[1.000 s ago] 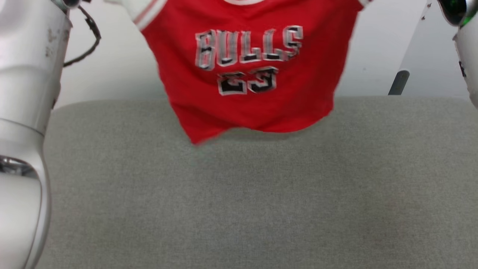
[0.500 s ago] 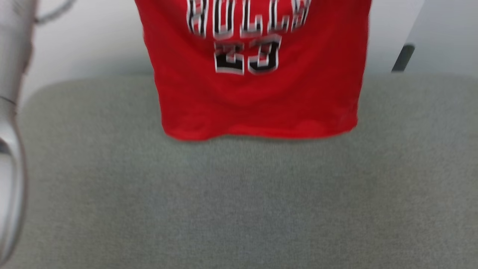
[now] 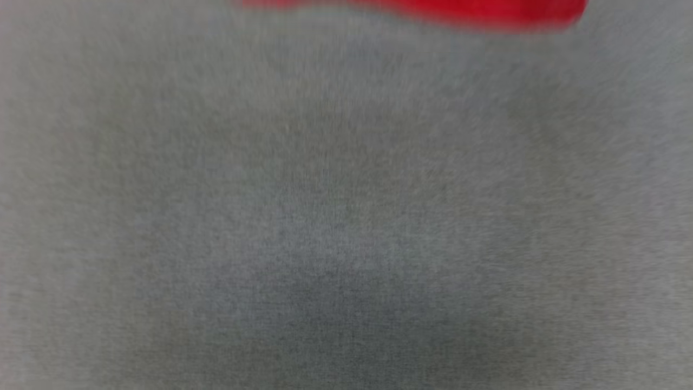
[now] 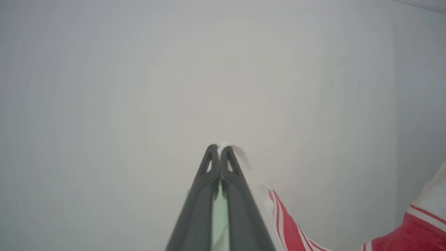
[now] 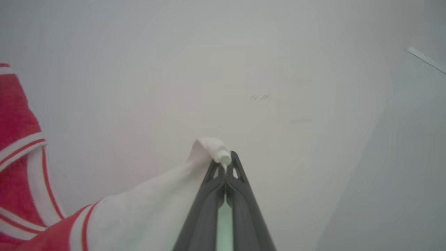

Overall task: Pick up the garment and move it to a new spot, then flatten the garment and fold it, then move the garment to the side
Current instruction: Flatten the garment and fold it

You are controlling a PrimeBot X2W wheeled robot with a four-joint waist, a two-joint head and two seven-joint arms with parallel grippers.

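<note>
Grey cloth-covered desk (image 3: pixel 346 216), blank wall (image 4: pixel 104 69) behind. Red jersey (image 3: pixel 460 11) hangs above desk's far part, a white sleeve pinched in left gripper (image 4: pixel 218 149) and right gripper (image 5: pixel 227 158) fingers. Pickup done; laying down, flattening, folding, side move left.

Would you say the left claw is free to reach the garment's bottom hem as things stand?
Probably not: the left claw is shut on a white sleeve of the garment, and the right claw grips the other, so neither is free.

I see left gripper (image 4: pixel 218 148) with fingers pressed together, garment (image 4: pixel 289 225) edge pinched at the tips. Same on right gripper (image 5: pixel 227 158): fingers closed, white cloth caught at tips.
</note>
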